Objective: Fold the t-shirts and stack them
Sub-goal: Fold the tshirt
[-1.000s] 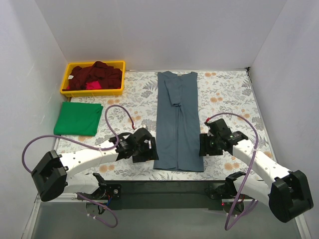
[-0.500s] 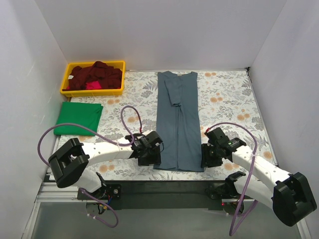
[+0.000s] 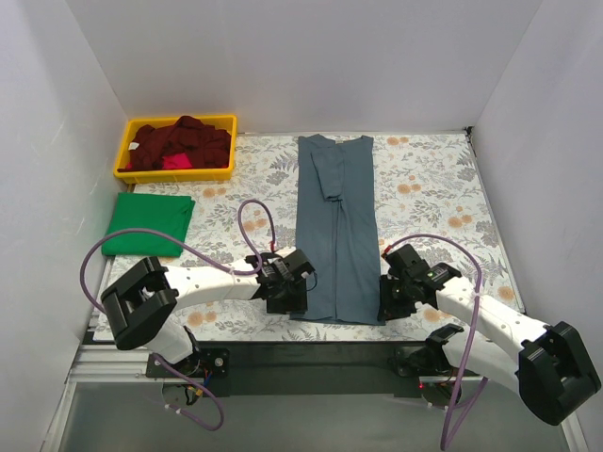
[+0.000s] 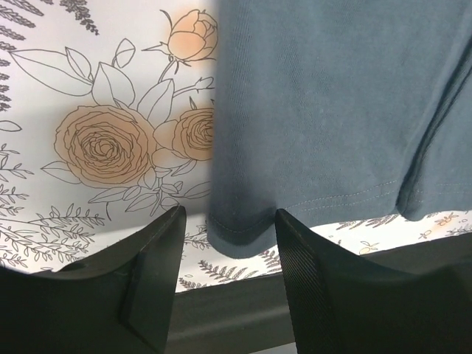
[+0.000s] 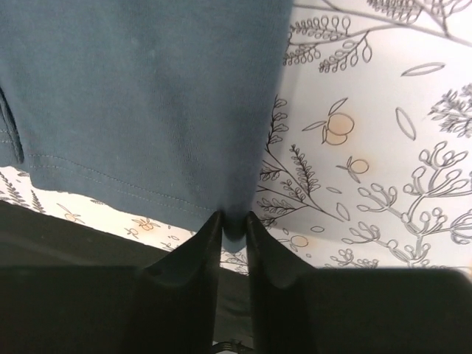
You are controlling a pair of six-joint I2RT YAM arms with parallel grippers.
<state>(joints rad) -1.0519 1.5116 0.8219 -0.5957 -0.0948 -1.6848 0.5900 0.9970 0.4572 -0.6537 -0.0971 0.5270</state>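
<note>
The slate-blue t-shirt [image 3: 336, 231] lies folded into a long strip down the middle of the table, collar at the far end. My left gripper [image 3: 294, 303] is open at its near left hem corner [image 4: 234, 234], which lies between the fingers [image 4: 304, 280]. My right gripper [image 3: 384, 303] is shut on the near right hem corner [image 5: 233, 221]. A folded bright green t-shirt [image 3: 148, 224] lies at the left. Dark red and pink t-shirts [image 3: 179, 146] are piled in the yellow bin [image 3: 128, 171].
The floral table cloth [image 3: 424, 202] covers the table. Its near edge and a black rail [image 3: 311, 353] run just below both grippers. White walls close in the left, right and far sides.
Both grippers moved toward me and inward to the blue shirt's near hem corners. The right one closed on its corner.
</note>
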